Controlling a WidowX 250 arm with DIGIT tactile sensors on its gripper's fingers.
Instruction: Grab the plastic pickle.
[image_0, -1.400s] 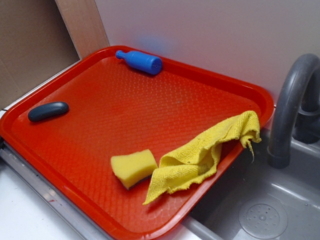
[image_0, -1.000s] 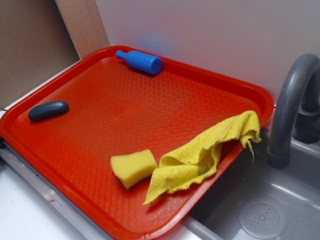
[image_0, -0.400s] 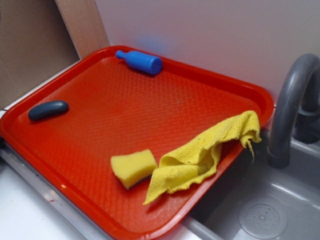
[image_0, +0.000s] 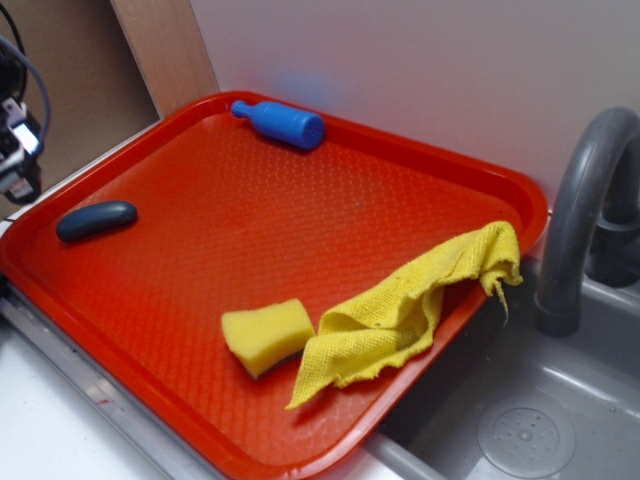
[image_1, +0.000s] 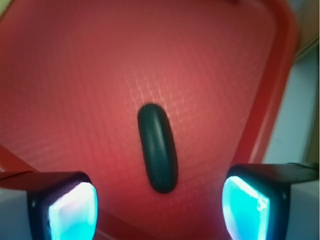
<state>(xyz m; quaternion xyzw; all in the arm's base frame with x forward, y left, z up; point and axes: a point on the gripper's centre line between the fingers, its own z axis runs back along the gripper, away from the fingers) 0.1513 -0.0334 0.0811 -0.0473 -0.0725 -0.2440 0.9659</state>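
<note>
In the wrist view the gripper (image_1: 159, 207) fills the bottom of the frame, its two lit fingers (image_1: 72, 210) set wide apart at lower left and lower right with nothing between them but tray surface. The plastic pickle (image_1: 157, 148) lies just above that gap at frame centre, long axis running vertically, so the jaws would close across its narrow width; this alignment suits a straight descent. In the exterior view the pickle sits alone at the left edge of the red tray (image_0: 300, 215), clear of the yellow sponge (image_0: 267, 335) and yellow cloth (image_0: 410, 310) at lower centre. The blue bottle toy (image_0: 280, 123) lies at upper left, against the far rim.
</note>
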